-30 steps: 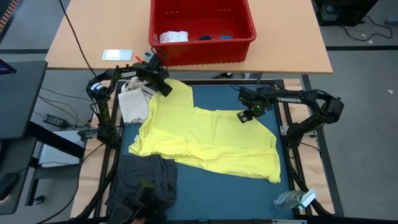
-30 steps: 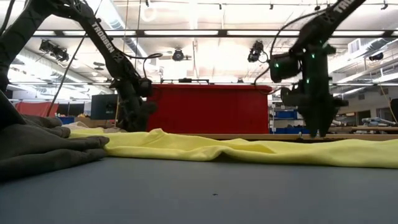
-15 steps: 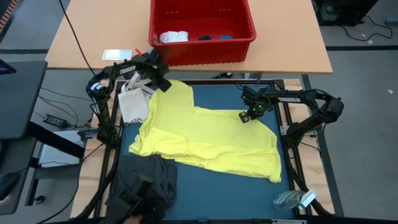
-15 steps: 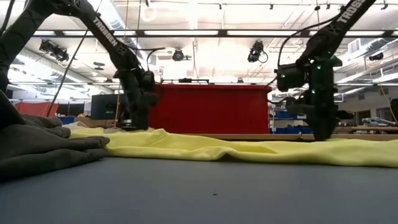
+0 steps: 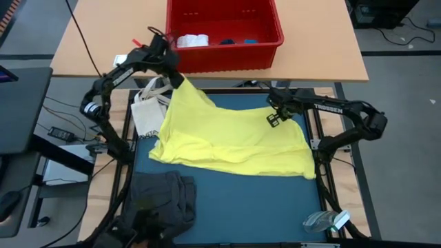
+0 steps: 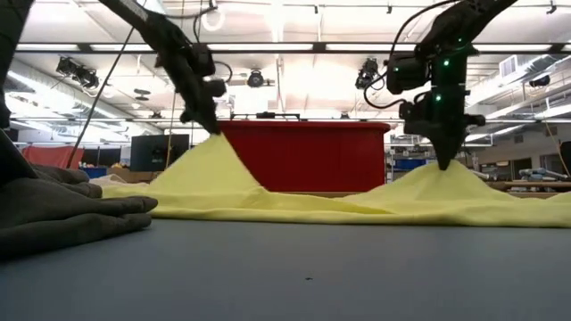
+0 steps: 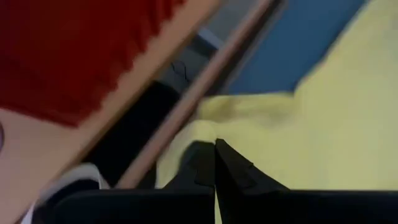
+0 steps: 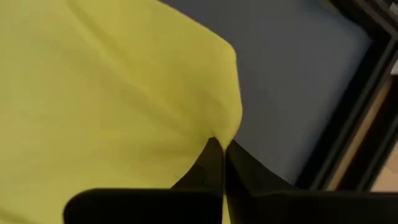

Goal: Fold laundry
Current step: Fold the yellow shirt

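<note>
The bright yellow T-shirt (image 5: 234,141) lies spread on the blue table top, its far edge pulled up into two peaks (image 6: 214,147) (image 6: 443,174). My left gripper (image 5: 180,84) (image 6: 212,129) is shut on the far left peak. My right gripper (image 5: 275,120) (image 6: 443,162) is shut on the far right peak. A dark grey garment (image 5: 162,200) (image 6: 62,209) lies bunched at the near left corner. My left gripper pinches the shirt's far left corner (image 7: 186,134) between its two fingers, coming from above and pointing down. That corner is lifted clear and the cloth slopes taut from it down to the table. My right gripper pinches a corner of the shirt's far right edge (image 8: 227,127) between its two fingers from above. The cloth hangs from it as a tent (image 6: 464,183), and the rest of the shirt lies on the table.
A red plastic basket (image 5: 224,31) with small cloth pieces stands on the wooden table beyond the far edge. A small white bag (image 5: 148,110) lies by the left edge. A clear plastic bottle (image 5: 324,222) sits at the near right corner.
My right gripper has shut on the shirt's far right edge. Both grippers have risen, the left one also going toward the far edge. The shirt's far edge is lifted into two peaks, and its near edge has slid toward the far side.
</note>
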